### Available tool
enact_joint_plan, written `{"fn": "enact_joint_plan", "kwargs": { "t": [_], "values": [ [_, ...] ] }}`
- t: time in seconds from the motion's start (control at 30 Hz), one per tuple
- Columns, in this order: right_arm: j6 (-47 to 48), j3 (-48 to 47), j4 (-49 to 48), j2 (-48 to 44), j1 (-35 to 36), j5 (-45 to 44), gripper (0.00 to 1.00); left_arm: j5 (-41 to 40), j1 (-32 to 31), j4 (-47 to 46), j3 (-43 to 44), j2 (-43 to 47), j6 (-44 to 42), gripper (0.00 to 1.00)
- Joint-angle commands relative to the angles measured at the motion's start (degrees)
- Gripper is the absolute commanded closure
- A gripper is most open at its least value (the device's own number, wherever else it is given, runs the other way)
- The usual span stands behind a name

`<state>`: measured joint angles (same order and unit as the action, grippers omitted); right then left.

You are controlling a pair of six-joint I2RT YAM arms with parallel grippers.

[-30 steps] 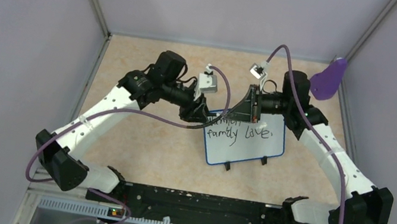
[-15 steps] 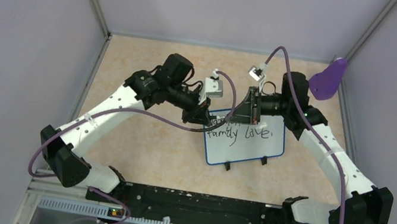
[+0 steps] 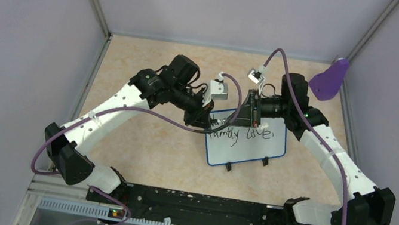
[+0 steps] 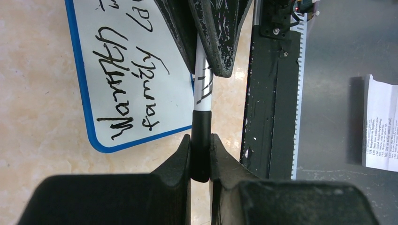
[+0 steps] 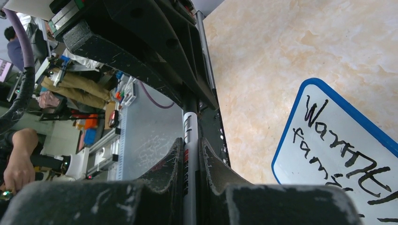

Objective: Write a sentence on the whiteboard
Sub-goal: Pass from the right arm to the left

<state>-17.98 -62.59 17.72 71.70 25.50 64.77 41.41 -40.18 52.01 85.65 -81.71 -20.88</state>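
L pincer [image 4: 201,143], R pincer [image 5: 190,145] grip marker [image 4: 202,91]; capped?

Left claw [image 4: 201,149] and right claw [image 5: 190,152] clamped, tips facing.

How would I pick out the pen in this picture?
On the beige table, find the blue-rimmed whiteboard. Above its far left corner, two sets of black jaws meet; the marker is the slim white tube with a black end clamped between them.

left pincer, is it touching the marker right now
Touching. The left wrist view shows the left pincer closed on the marker, both fingers pressed flat against its black end with no gap.
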Motion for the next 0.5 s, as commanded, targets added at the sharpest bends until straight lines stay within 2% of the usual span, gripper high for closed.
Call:
{"fn": "enact_joint_plan", "kwargs": {
  "t": [0.0,0.1,0.37,0.47],
  "values": [
    [3.32,-2.73,0.46,0.25,2.82,-1.04,1.0,2.35,-1.64,-13.14,3.31,0.04,3.2,1.0],
    [3.79,-4.23,1.6,-0.49,0.63,-1.88,0.91,2.75,0.9,-13.12,1.61,1.58,3.24,1.0],
    [6.38,-10.94,6.42,-2.08,-7.0,-6.66,0.38,8.3,12.1,-11.85,-0.58,3.79,4.97,1.0],
    [6.04,-12.52,6.48,-2.34,-9.87,-6.88,0.24,8.81,15.91,-10.93,-0.98,3.78,4.98,1.0]
  ]
}}
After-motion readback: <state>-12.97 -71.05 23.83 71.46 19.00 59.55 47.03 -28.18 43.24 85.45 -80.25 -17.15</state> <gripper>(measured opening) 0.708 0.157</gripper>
